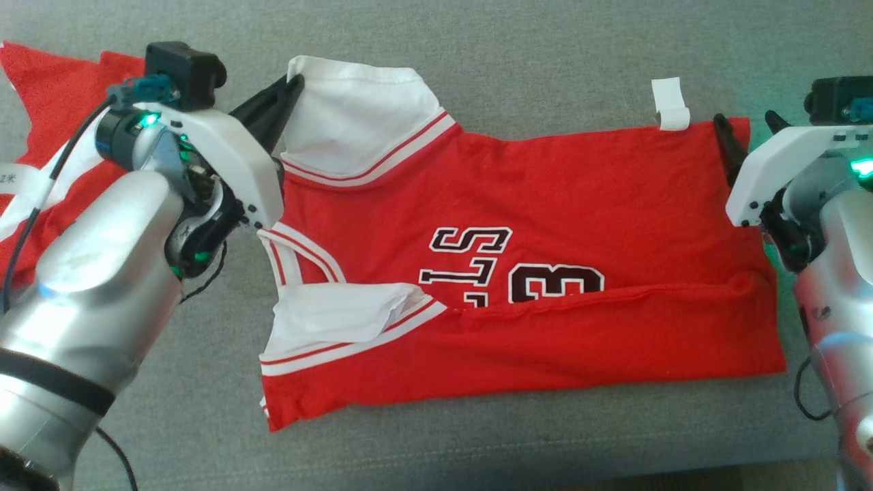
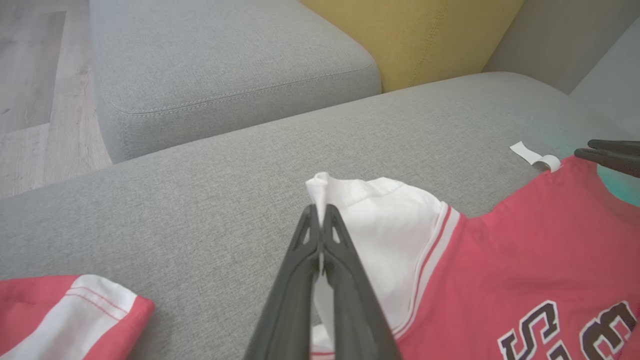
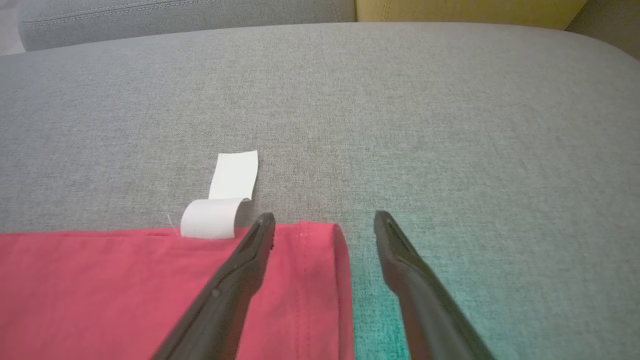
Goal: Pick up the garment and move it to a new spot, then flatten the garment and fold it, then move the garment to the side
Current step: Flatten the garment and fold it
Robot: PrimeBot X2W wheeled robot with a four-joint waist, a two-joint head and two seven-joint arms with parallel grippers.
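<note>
Two corners of the far edge are in play. The garment (image 1: 545, 204), a red jersey with white sleeves and dark lettering, lies spread on the grey sofa cushion (image 1: 545, 48), between the two sets of fingers. Its near long edge looks already turned up over the lower part of the lettering, so we judge flattening done and the fold under way.

Left fingers (image 2: 300, 260): closed tight, with a peak of white sleeve cloth (image 2: 380, 225) pinched between the tips and standing up just past them. The hold looks thin.

Right fingers (image 3: 240, 270): spread wide, nothing held. They straddle the hem corner, with one finger over red cloth, the other over bare cushion, and the side edge running between them. We cannot tell whether the tips touch the cloth. A curled white label (image 3: 225, 200) sits just beside the tip of the finger over the cloth.

A second red and white garment (image 2: 65, 310) lies to the outer side of the left fingers, apart from the jersey.

Next move, as we judge it: the right fingers drop onto the hem corner and close on it, matching the left hold. Both ends then lift and come toward the robot together, laying the far edge over the near one. Risks: an uneven lift skews the fold, and the thin left pinch may slip.
</note>
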